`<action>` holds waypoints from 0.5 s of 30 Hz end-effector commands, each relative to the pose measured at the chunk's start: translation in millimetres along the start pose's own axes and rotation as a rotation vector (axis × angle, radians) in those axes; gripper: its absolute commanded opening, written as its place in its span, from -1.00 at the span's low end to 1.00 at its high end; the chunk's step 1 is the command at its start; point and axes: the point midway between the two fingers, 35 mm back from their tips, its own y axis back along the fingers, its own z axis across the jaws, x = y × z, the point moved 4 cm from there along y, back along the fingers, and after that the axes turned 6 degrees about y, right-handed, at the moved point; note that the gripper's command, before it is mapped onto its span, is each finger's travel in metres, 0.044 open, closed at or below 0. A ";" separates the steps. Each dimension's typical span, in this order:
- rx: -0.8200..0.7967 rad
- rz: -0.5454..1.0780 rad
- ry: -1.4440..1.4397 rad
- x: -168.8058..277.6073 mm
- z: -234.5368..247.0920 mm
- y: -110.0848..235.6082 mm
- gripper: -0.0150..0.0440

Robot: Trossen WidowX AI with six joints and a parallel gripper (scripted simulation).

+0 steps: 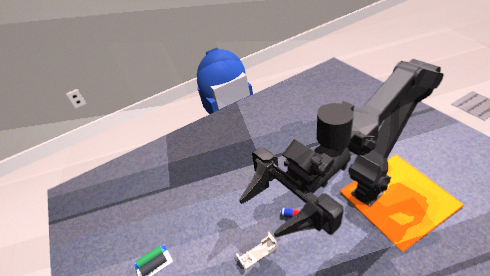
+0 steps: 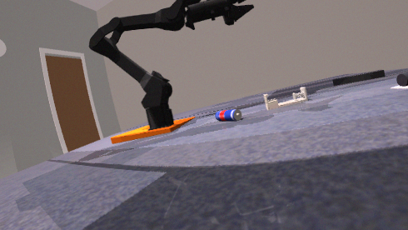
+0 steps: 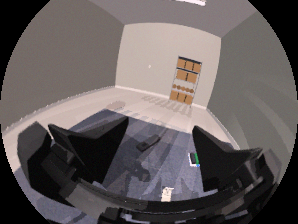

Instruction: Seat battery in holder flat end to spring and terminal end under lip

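Observation:
The battery (image 1: 289, 212) (image 2: 228, 115), blue and red with a grey end, lies on its side on the grey mat. The white holder (image 1: 257, 251) (image 2: 285, 102) stands empty a short way from it; it also shows small in the wrist view (image 3: 166, 193). My gripper (image 1: 261, 217) (image 2: 246, 8) (image 3: 161, 124) is open and empty. It hangs high above the mat, over the area between battery and holder, and touches neither. I cannot make out the battery in the wrist view.
A green and black cylinder on a white card (image 1: 152, 259) (image 3: 194, 159) lies at the mat's front left. The arm stands on an orange base plate (image 1: 425, 200) (image 2: 141, 132). A blue object (image 1: 220, 80) sits beyond the mat's far edge.

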 end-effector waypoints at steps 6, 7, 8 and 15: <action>0.121 0.497 -0.161 87.1 -36.8 -7.2 0.33; 0.143 0.565 -0.191 98.6 -42.0 -4.5 0.31; 0.168 0.639 -0.224 110.6 -47.4 -0.6 0.31; 0.368 1.125 -0.499 176.1 -75.3 46.7 0.31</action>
